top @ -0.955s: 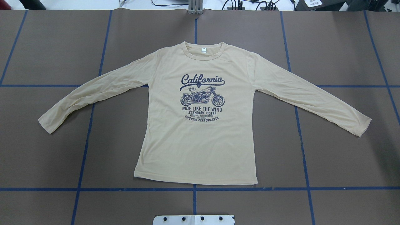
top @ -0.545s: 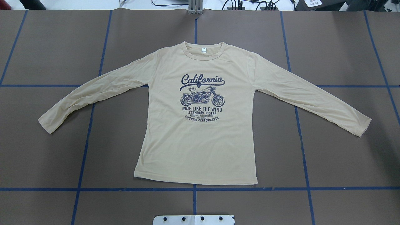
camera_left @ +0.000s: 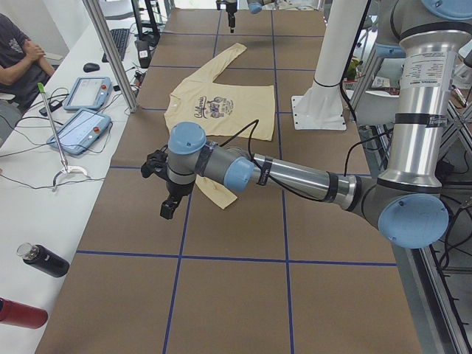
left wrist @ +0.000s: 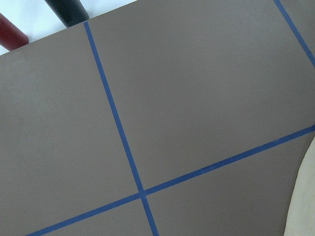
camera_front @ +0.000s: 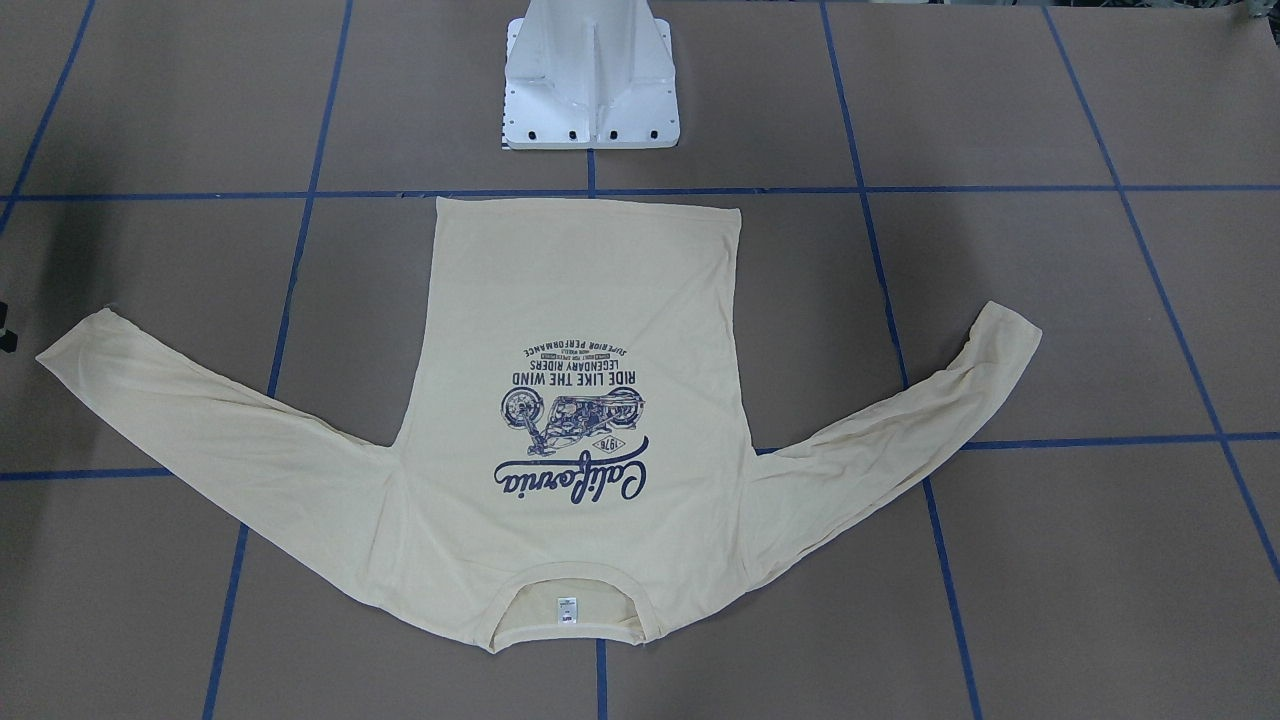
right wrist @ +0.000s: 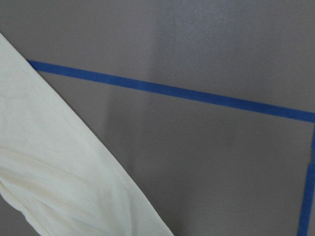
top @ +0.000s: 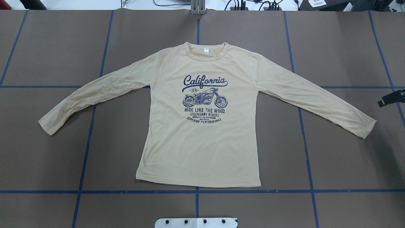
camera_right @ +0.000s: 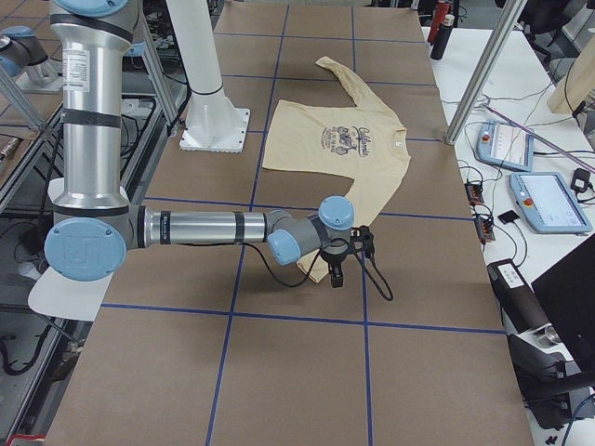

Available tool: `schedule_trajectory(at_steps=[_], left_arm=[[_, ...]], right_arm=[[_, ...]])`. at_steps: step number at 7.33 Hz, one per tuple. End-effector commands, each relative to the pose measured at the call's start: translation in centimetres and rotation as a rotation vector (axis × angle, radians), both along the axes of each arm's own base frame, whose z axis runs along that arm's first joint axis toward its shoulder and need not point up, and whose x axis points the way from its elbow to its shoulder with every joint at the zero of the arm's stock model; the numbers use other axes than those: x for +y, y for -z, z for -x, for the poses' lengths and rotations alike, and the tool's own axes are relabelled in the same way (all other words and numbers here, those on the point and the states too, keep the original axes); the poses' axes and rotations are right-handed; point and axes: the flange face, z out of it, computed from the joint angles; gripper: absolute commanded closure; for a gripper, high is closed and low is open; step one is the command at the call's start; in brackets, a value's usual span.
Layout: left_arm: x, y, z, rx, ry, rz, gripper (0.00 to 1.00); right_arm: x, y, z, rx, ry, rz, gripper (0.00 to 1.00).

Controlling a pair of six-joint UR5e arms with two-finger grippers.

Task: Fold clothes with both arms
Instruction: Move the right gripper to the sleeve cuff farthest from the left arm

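Observation:
The cream-yellow T-shirt (top: 202,142) lies flat and print up on the brown table, both sleeves spread out. It also shows in the front view (camera_front: 580,290) and both side views (camera_left: 221,99) (camera_right: 325,158). My right gripper (top: 384,101) pokes in at the overhead view's right edge, above the right sleeve's cuff (top: 364,126). It hovers there over the sleeve end (camera_right: 337,272); I cannot tell whether it is open or shut. My left gripper (camera_left: 169,209) hangs by the other cuff (top: 47,125) and shows only in the left side view, so I cannot tell its state.
The white pedestal base (camera_front: 590,90) stands at the shirt's hem side. Blue tape lines (top: 196,191) grid the table. Along the far side runs a desk with tablets (camera_left: 88,110), bottles (camera_left: 44,262), a metal post (camera_left: 110,51) and a seated person (camera_left: 18,51).
A black part of my right gripper has come into the overhead view at its right edge. The shirt has not moved.

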Motion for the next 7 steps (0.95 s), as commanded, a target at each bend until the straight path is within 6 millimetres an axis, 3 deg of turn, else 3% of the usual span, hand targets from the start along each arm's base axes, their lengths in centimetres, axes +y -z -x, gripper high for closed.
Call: schedule_trajectory(at_steps=[1, 4, 7], left_arm=[[0.1, -0.2, -0.3, 0.004, -0.004, -0.011, 0.0], [0.1, 0.0, -0.3, 0.006, -0.007, -0.015, 0.0], [0.1, 0.2, -0.3, 0.007, -0.007, -0.02, 0.0]], right_arm=[[1.7, 0.1, 4.3, -0.005, 0.02, -0.018, 0.01], [4.1, -1.5, 5.8, 0.005, 0.076, -0.01, 0.01], [4.8, -3.3, 6.7, 0.044, 0.091, 0.012, 0.01]])
